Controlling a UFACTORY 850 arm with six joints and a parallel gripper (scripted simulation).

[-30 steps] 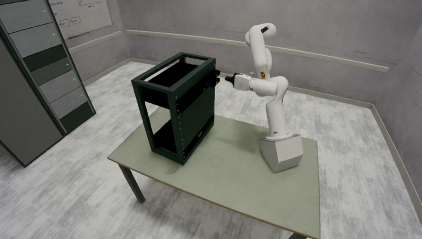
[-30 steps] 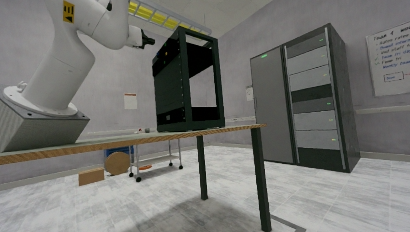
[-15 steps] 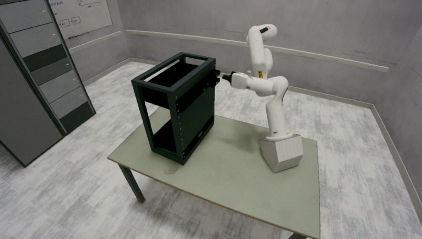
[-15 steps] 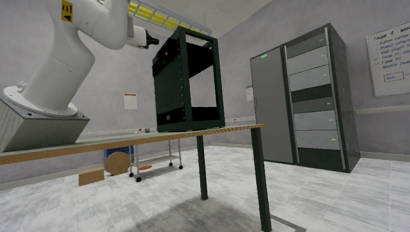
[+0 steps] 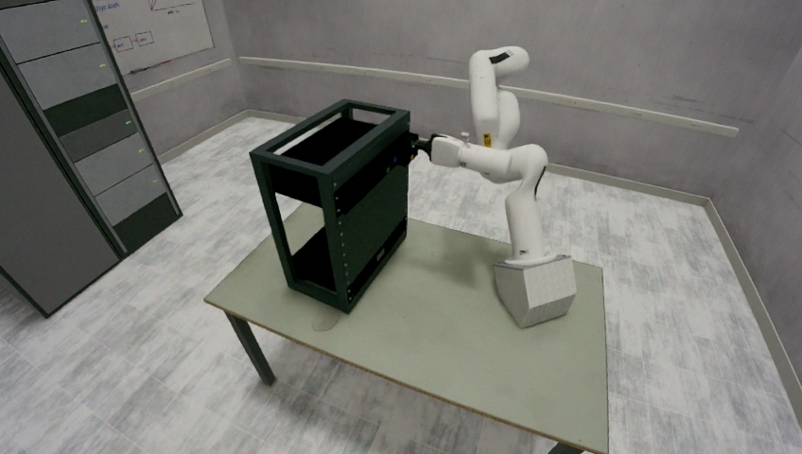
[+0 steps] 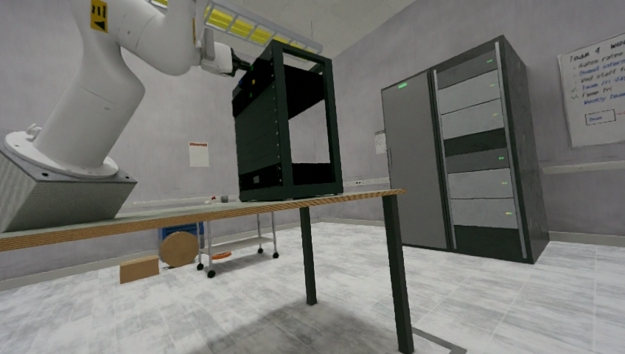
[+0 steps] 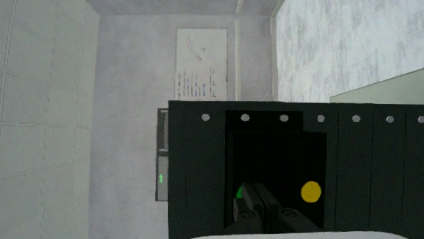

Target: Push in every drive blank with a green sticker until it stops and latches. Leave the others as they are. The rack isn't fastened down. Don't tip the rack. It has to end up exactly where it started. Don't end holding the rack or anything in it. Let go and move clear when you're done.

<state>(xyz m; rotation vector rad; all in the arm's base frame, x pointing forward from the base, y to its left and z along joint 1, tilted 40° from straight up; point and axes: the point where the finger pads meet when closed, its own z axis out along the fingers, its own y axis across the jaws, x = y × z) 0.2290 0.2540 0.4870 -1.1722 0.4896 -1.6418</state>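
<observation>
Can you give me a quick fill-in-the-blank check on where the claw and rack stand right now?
1. The white arm's claw is ____, with nothing between its fingers.
2. In the wrist view its tips partly cover the ____ round sticker.
3. The round sticker beside it is ____.
4. The dark green metal rack stands ____ on the pale green table.

Missing words: shut; green; yellow; upright
</observation>
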